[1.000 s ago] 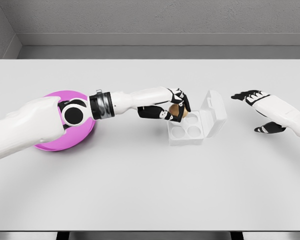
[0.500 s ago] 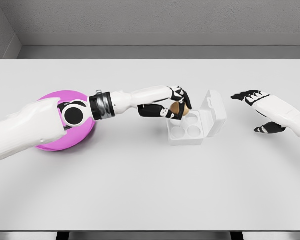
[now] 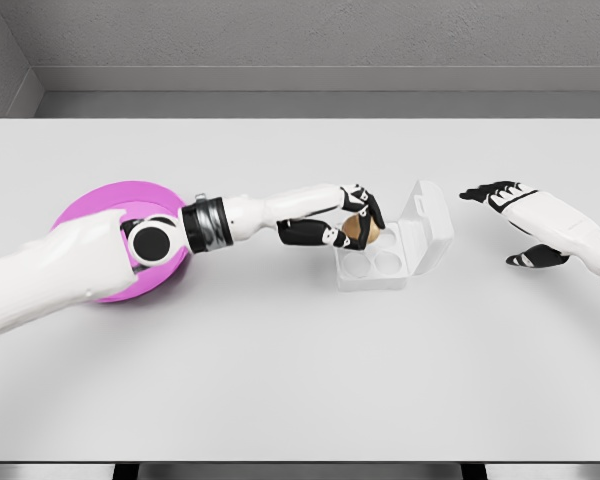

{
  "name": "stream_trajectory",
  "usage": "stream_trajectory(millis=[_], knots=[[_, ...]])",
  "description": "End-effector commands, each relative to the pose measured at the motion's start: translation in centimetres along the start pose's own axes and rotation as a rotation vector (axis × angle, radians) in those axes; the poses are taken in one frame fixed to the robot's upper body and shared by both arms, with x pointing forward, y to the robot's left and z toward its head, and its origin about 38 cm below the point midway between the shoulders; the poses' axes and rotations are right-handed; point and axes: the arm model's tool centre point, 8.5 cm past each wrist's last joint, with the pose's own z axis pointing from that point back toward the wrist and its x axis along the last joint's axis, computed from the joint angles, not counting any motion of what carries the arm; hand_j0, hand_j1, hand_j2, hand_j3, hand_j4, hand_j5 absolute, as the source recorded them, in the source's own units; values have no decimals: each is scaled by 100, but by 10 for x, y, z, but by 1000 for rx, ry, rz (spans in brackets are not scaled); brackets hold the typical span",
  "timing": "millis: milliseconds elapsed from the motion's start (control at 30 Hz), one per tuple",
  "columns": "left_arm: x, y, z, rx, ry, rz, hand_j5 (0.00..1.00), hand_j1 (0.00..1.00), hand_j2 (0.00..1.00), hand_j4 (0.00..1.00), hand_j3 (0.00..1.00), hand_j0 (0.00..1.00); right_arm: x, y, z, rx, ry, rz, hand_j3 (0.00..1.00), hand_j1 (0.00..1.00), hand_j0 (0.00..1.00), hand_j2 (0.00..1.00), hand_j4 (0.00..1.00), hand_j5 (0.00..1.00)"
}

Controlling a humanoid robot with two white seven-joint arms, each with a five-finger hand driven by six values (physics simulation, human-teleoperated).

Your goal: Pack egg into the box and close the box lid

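The left hand (image 3: pixel 348 222) grips the small brown egg (image 3: pixel 361 231) over the far left cup of the white plastic box (image 3: pixel 380 265), maybe touching it; a tilted release could roll it out. The right hand (image 3: pixel 510 215) hovers open beside the raised lid (image 3: pixel 427 220)

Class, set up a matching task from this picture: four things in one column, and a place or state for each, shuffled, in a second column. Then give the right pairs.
Things:
1. egg
2. box lid
3. pink plate
4. right hand

States:
A. open, holding nothing
B. raised open
C. held over the box
D. partly behind the left arm

Pairs: 1-C, 2-B, 3-D, 4-A
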Motion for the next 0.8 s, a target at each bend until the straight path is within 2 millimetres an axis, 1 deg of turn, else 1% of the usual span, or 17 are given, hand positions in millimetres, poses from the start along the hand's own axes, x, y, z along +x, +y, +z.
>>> stream_trajectory(millis=[0, 233, 333, 767], knots=[[-1, -3, 0, -4, 4, 13, 27, 27, 27, 27, 27, 27, 0, -1, 0, -4, 0, -5, 100, 100, 100, 100, 100, 100], [1, -5, 2, -8, -1, 23, 27, 27, 27, 27, 27, 27, 0, 0, 0, -2, -1, -6, 100, 100, 100, 100, 100, 100], [-1, -10, 2, -22, 7, 34, 27, 27, 27, 27, 27, 27, 0, 0, 0, -2, -1, -4, 100, 100, 100, 100, 100, 100], [-5, -8, 1, -17, 16, 34, 27, 27, 27, 27, 27, 27, 2, 1, -2, 6, -7, -3, 100, 100, 100, 100, 100, 100]])
